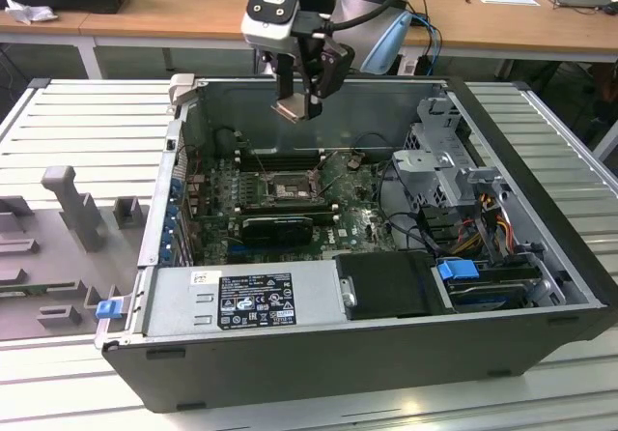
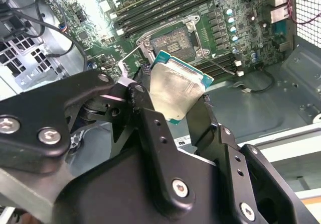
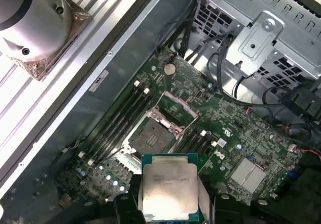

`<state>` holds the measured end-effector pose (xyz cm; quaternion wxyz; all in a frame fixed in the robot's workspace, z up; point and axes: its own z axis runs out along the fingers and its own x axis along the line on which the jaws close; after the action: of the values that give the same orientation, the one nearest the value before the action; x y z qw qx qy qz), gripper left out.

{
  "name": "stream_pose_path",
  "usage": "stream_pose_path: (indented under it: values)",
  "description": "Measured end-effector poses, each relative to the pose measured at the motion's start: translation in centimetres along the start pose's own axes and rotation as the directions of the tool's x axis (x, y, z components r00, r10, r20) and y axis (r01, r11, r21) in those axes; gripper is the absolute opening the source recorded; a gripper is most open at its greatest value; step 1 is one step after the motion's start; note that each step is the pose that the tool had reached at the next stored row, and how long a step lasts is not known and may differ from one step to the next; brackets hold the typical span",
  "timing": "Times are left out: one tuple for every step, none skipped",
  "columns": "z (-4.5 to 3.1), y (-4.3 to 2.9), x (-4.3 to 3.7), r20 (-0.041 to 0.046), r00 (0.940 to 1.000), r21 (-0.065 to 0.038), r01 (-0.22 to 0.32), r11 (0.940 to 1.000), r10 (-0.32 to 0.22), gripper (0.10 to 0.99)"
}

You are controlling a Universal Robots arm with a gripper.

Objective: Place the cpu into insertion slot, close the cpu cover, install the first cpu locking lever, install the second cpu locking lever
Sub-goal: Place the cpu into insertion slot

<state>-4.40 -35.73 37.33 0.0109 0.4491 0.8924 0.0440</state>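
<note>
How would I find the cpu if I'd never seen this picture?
Look above the open computer case, where the robot's pincer hangs. The cpu is the flat square pinched in it. Unlike the dark insertion slot below, its top is dull silver.

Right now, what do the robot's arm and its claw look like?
The arm is made of round silver-grey tubes with light blue caps at the joints. A grey box with a small blue light sits near its wrist. The gripper is black: flat bars linked together, dotted with shiny silver screws, ending in two slim black fingers.
</note>
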Motion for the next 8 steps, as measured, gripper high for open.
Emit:
stream_pose_path:
  values:
    - [0.01,0.0,0.0,0.0005,1.0,0.0,-0.006,1.0,0.006,0.529]
    - [0.01,-0.01,0.0,0.0014,0.9999,0.0,-0.016,0.9999,0.016,0.529]
    - [0.02,0.0,0.0,0.0022,0.9997,-0.001,-0.025,0.9997,0.025,0.529]
    - [0.03,-0.01,0.0,0.003,0.9994,-0.001,-0.033,0.9994,0.033,0.529]
    - [0.03,-0.01,0.0,0.0032,0.9993,-0.001,-0.036,0.9993,0.036,0.529]
    - [0.03,-0.01,0.0,0.0036,0.9991,-0.001,-0.041,0.9991,0.041,0.529]
    - [0.04,-0.01,0.0,0.0044,0.9988,-0.001,-0.049,0.9988,0.05,0.529]
    - [0.05,-0.01,0.0,0.0047,0.9985,-0.001,-0.054,0.9986,0.054,0.529]
